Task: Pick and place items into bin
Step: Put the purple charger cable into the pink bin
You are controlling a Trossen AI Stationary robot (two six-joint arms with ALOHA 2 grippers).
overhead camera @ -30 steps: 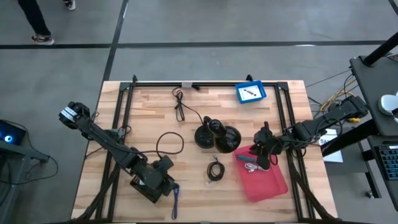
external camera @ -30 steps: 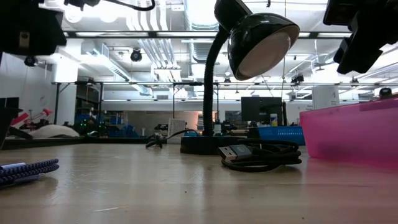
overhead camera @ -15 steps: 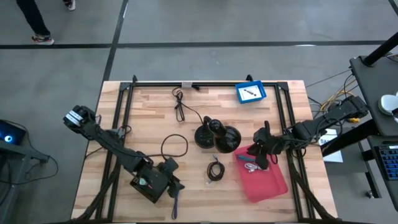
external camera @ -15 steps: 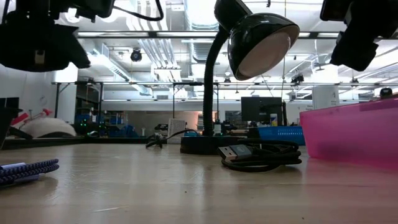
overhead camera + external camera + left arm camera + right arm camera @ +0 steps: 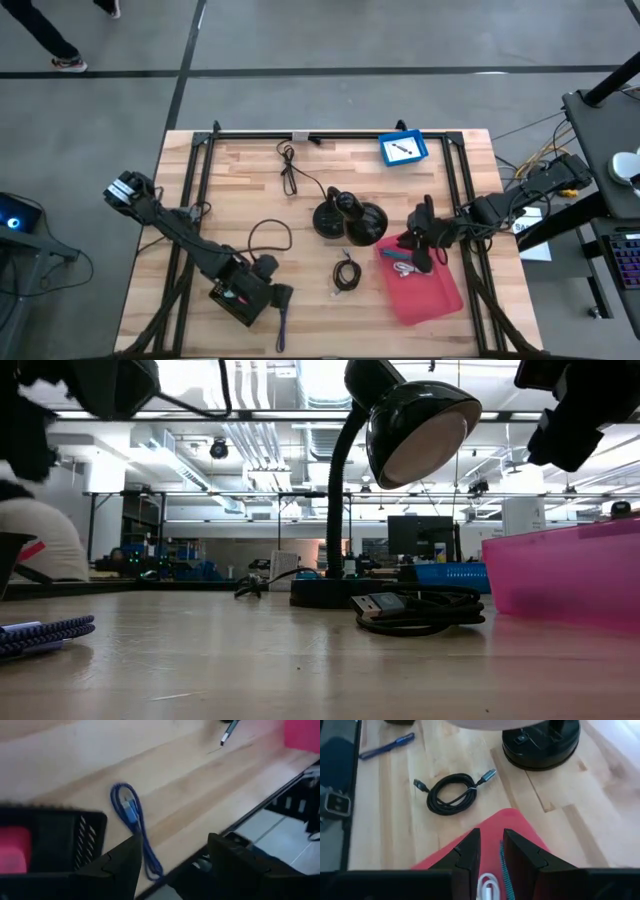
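Our left gripper (image 5: pixel 172 857) hangs above the near edge of the worktop (image 5: pixel 240 190) with its fingers about half open and nothing between them. Just past it lies a blue cable (image 5: pixel 132 820), long and thin, flat on the wood.

Our right gripper (image 5: pixel 491 852) hangs over the pink bin (image 5: pixel 425 285). Its fingers are close together with a small gap, and we see nothing in them. Under it, inside the bin, lie a white cable (image 5: pixel 488 886) and a teal one (image 5: pixel 506 870).

A coiled black cable (image 5: pixel 346 273) lies on the wood between the bin and the left gripper. Behind it stands a black lamp (image 5: pixel 350 218).
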